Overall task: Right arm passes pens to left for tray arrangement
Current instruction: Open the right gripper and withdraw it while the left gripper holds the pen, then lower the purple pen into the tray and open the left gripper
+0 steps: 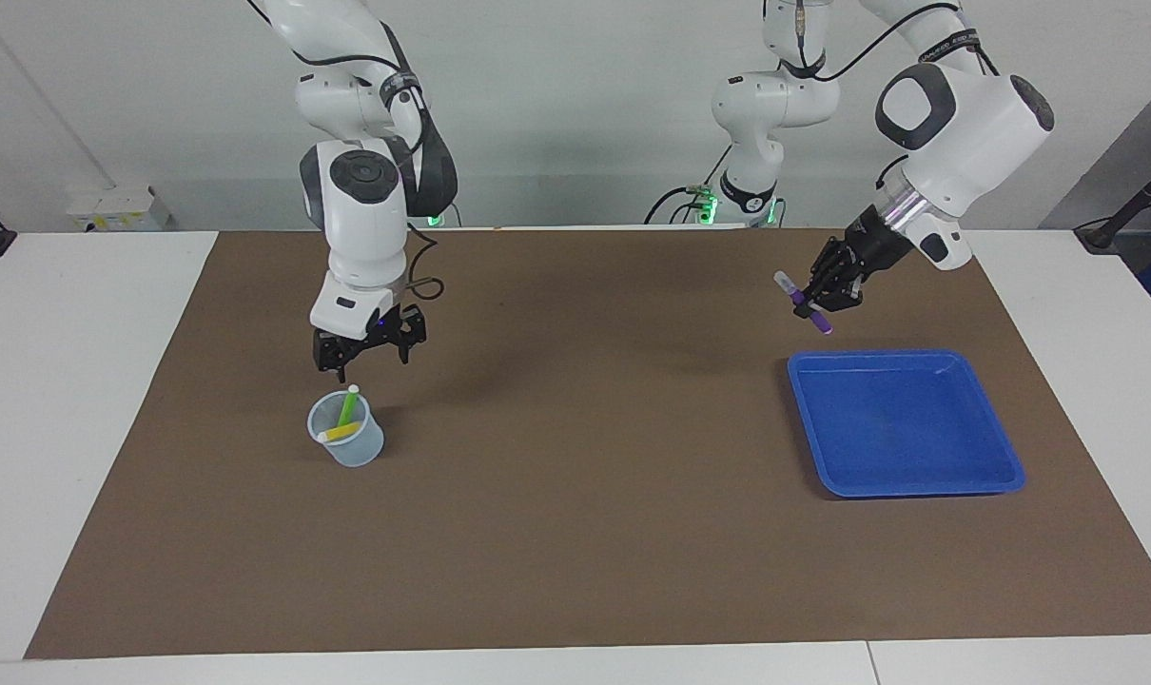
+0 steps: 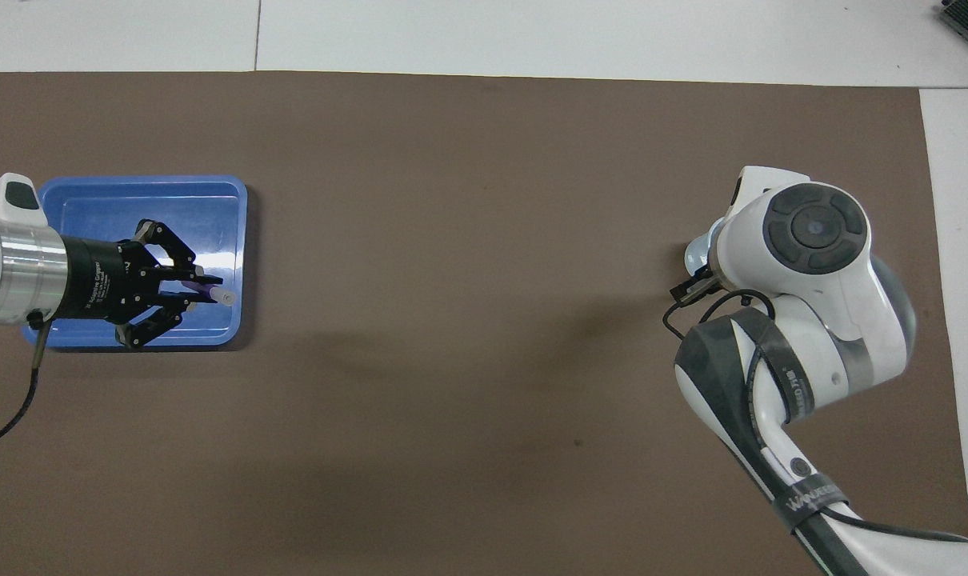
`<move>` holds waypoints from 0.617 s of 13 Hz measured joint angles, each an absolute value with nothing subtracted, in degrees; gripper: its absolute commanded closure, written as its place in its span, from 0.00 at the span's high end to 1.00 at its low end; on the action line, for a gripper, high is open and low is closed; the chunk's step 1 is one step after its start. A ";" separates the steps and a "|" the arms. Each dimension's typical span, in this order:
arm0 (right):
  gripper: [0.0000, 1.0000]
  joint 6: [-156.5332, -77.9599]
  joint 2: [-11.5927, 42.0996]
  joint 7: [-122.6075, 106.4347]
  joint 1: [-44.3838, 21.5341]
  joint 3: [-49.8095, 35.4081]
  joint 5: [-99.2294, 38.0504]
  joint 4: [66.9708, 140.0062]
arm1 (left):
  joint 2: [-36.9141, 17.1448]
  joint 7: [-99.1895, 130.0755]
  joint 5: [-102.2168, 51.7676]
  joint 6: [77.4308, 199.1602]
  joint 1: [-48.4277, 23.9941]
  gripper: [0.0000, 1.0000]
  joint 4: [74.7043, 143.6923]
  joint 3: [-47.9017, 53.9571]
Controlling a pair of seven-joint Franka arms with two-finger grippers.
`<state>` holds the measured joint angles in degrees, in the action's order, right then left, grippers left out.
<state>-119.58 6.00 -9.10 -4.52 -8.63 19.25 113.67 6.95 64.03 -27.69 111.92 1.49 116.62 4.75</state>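
Left hand (image 1: 820, 297) is up in the air, pinching the purple pen (image 1: 802, 302) near its middle. Fingertips are closed tight on the barrel and the outer links splay out to the sides. The pen is tilted, with its pale end (image 1: 782, 278) up and pointing toward the right arm's end of the counter and its purple end down toward the tray.

The blue tray (image 1: 999, 440) sits on the brown mat (image 1: 575, 533) at the left arm's end. Nothing is in it yet.

Key relation, read from the facing view: the pen hangs just above the tray's robot-side edge, near the corner that faces the middle of the mat, not over the tray floor. In the overhead view the hand covers the tray, but that is mostly height, so I don't read it as contact. My read is that the coming move carries the pen outward and down, with its long axis levelled so it lies flat inside the rim.

Right hand (image 1: 368, 350) has its jaws spread and empty. It hovers over the translucent cup (image 1: 347, 447) at the right arm's end. The green pen (image 1: 348, 404) stands in the cup with its pale tip just under the hand, and the yellow pen (image 1: 338, 433) leans low across the cup. It looks lined up for the next pick.
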 measured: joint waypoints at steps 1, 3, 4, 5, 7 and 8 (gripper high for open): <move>0.99 -119.85 5.98 -9.44 -4.53 -8.74 21.67 114.90 | 6.95 64.04 -27.43 111.92 1.58 0.01 116.63 4.74; 0.91 -122.17 5.77 -9.46 -4.57 -9.09 24.66 118.05 | 6.95 66.13 -26.96 111.92 1.96 0.00 116.72 4.68; 0.84 -123.25 5.48 -9.48 -4.57 -9.13 26.18 119.55 | 6.94 68.70 -25.49 112.03 2.33 0.00 116.74 4.60; 0.74 -123.92 5.06 -9.49 -4.57 -9.13 28.03 120.79 | 6.94 70.66 -23.86 112.20 2.83 0.00 116.74 4.54; 0.66 -124.14 4.12 -9.50 -4.57 -9.14 29.75 122.10 | 6.94 72.24 -22.90 112.50 3.73 0.00 116.74 4.46; 0.66 -124.37 3.77 -9.57 -4.57 -9.14 29.88 122.33 | 6.93 73.67 -22.77 112.91 4.28 0.00 116.75 4.44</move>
<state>-124.37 3.77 -9.57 -4.57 -9.14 29.88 122.33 6.93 73.67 -22.77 112.91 4.28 116.75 4.44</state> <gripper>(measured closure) 0.203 0.815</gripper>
